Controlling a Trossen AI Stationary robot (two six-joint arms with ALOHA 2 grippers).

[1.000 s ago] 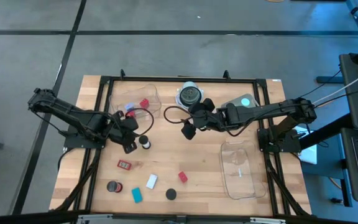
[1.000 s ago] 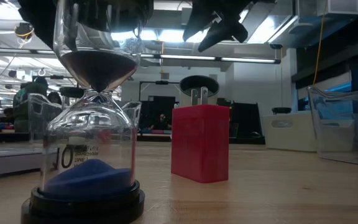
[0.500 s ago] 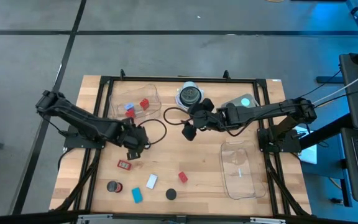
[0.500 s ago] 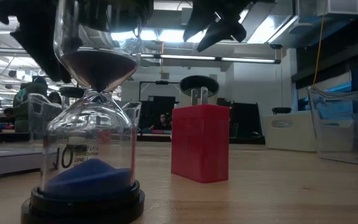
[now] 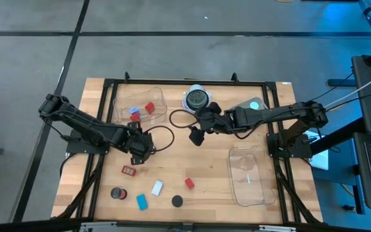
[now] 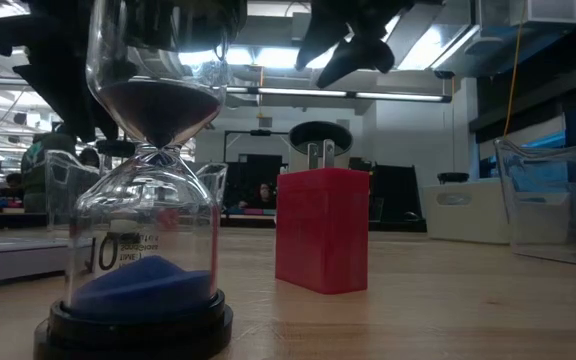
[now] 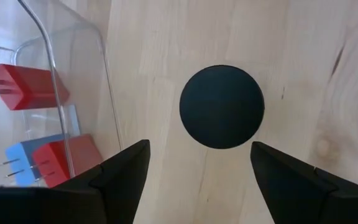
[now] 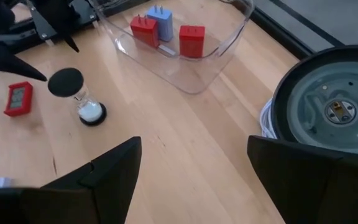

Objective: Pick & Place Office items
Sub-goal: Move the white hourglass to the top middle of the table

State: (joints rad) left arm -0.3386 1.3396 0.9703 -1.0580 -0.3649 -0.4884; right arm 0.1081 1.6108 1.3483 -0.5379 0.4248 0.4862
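A small hourglass [image 8: 78, 98] with a black round top [image 7: 222, 107] and white sand stands on the table beside the left clear tray [image 5: 140, 109]. My left gripper [image 7: 199, 146] hangs open over it, pointing down, one finger on each side of the top and clear of it. It hides the hourglass in the high view [image 5: 142, 152]. My right gripper [image 5: 196, 136] waits open above the table's middle. Other office items lie near the front: a red-framed tag [image 5: 129, 170], a white block [image 5: 157, 187], a teal piece [image 5: 142, 202] and a red plug block [image 5: 189, 183].
The left tray holds two red plug blocks [image 8: 143, 28] and a blue one [image 8: 164, 22]. An empty clear tray [image 5: 247, 174] lies at the right. A round white-rimmed dark object [image 5: 197, 98] sits at the far middle. A blue-sand hourglass [image 6: 148, 200] stands close to the near edge.
My left gripper has gone toward the table's right edge and down, rolling a little, until it stands over the white-sand hourglass, which it now hides in the high view. The hourglass has stayed in place.
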